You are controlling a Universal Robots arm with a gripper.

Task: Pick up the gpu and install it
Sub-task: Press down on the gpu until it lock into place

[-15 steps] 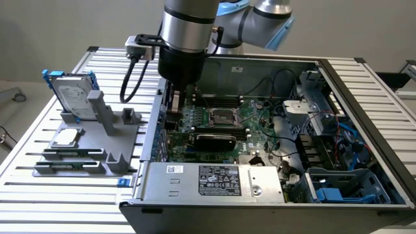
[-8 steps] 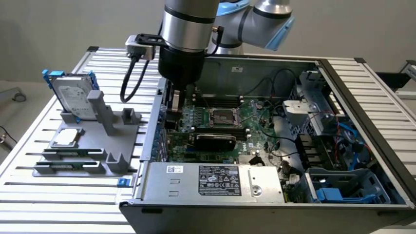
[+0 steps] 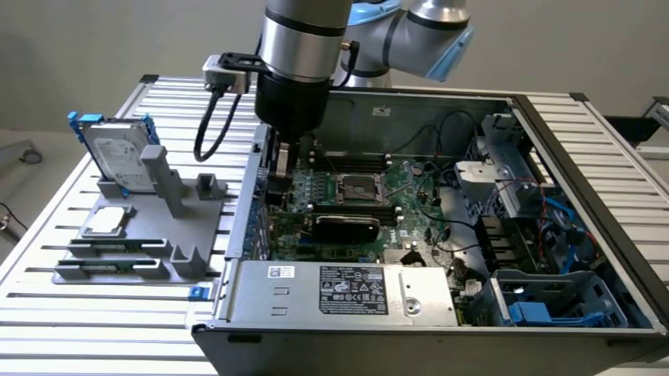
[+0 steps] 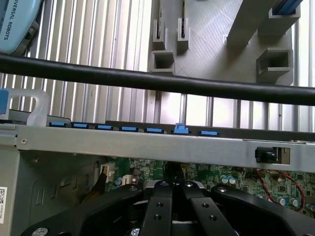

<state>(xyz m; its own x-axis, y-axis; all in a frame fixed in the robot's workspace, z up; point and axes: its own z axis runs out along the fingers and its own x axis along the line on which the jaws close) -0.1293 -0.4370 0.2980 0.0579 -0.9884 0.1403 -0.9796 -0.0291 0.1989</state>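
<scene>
- Wrist view, nearest: the gripper (image 4: 170, 184), with black bolted finger links. The fingers (image 4: 157, 206) run in to a narrow close, tips nearly meeting. What lies between them is too dark to tell.
- Just beyond the tips is the green motherboard (image 4: 221, 174), with small capacitors and a red wire.
- Next out is the grey case wall (image 4: 147, 145), with a row of blue clips (image 4: 129, 129) along its outer edge. A white sticker (image 4: 2, 204) sits at the picture edge, print too small to read.
- A black cable (image 4: 147, 81) crosses the whole view.
- Beyond it is the grey fixture (image 4: 211, 44), with empty square sockets, on the slatted table (image 4: 98, 39).
- A blue arm cap (image 4: 15, 22) reads "UNIVERSAL ROBOTS".
- Exterior view: the gripper (image 3: 284, 196) is down inside the open computer case (image 3: 585, 204), hard against the wall on the exterior view's left.
- The gpu (image 3: 345, 225) shows its black shroud over the motherboard (image 3: 418, 196), just beside the gripper on the exterior view's right. Cannot tell if they touch.
- Nearest the camera is the power supply (image 3: 345, 290), with a dark label and white sticker, text illegible.
- On the table (image 3: 105, 329) outside the case, the fixture (image 3: 188, 235) holds a hard drive (image 3: 110, 149) upright in a blue frame. Its label is unreadable.
</scene>
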